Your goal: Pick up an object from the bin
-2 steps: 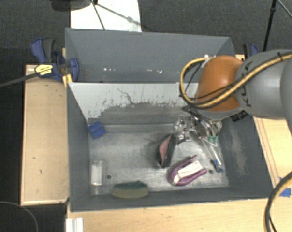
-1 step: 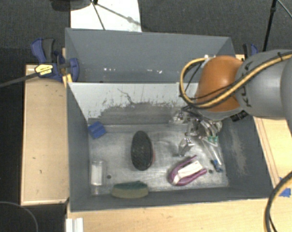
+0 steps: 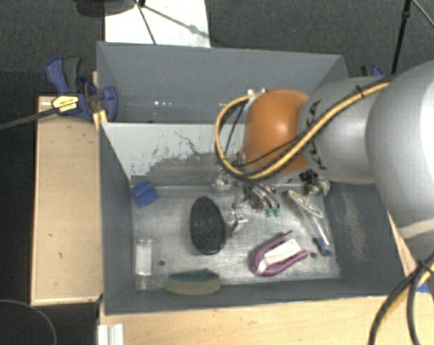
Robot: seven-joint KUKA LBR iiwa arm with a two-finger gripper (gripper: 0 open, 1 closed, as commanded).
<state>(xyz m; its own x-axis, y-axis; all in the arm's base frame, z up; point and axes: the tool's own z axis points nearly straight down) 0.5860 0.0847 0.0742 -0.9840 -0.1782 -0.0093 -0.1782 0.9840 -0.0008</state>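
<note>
Camera view has the claw (image 3: 240, 210), grip state unreadable, just beside a black oval object (image 3: 206, 226) lying lengthwise top-to-bottom.

Dark speckled floor (image 3: 289, 13), black cables (image 3: 402, 27) across it

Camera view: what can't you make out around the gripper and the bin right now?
- The gripper: largely covered by the orange cover and cables; whether it touches the black oval object is unclear.
- Right rear of the bin: hidden by the arm.
- The thin pen-like things by the right wall: too small to identify.
</note>
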